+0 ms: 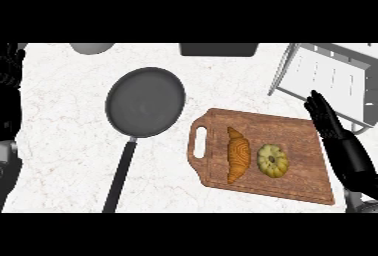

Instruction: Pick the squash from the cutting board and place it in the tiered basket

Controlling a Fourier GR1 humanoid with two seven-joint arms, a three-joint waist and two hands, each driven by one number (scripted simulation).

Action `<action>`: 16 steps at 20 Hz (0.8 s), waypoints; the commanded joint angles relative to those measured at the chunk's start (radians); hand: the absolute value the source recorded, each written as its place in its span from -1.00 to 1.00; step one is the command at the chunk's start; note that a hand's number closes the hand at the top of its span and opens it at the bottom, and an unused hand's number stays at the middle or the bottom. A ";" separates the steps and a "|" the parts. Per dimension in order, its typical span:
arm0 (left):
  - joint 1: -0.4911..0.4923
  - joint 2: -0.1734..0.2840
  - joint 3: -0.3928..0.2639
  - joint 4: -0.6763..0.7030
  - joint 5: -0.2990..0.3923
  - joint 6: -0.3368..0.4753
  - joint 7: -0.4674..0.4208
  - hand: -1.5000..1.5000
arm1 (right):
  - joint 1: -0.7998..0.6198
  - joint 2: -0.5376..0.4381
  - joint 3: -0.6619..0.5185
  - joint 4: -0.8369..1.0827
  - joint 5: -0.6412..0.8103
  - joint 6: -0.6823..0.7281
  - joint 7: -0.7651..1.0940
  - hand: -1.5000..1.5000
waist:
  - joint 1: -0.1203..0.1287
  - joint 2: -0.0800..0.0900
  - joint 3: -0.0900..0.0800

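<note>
A round, ribbed yellow-green squash (pixel 272 160) lies on the wooden cutting board (pixel 295 130), right of centre. A brown croissant (pixel 238 154) lies beside it to the left. The white wire tiered basket (pixel 329 80) stands at the back right, beyond the board. My right hand (pixel 325 119) hovers over the board's right edge with fingers straight, up and to the right of the squash and apart from it. My left hand (pixel 9 70) shows only as a dark shape at the far left edge.
A black frying pan (pixel 145 102) sits left of the board, its handle (pixel 120 175) running toward the front edge. A grey bowl rim (pixel 92 47) and a dark container (pixel 218 49) stand along the back.
</note>
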 commanded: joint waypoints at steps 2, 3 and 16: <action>0.070 0.012 0.008 0.014 -0.002 -0.045 0.003 0.00 | 0.000 0.033 0.017 -0.111 0.114 -0.157 0.126 1.00 | 0.002 0.030 0.019; 0.112 -0.002 -0.029 0.051 -0.022 -0.062 -0.045 0.00 | -0.011 0.039 0.036 -0.147 0.159 -0.219 0.188 1.00 | -0.002 0.030 0.018; 0.214 -0.030 -0.107 0.109 -0.060 -0.075 0.015 0.00 | 0.330 -0.020 -0.070 -0.321 0.680 -0.729 0.572 -1.00 | -0.044 0.025 0.010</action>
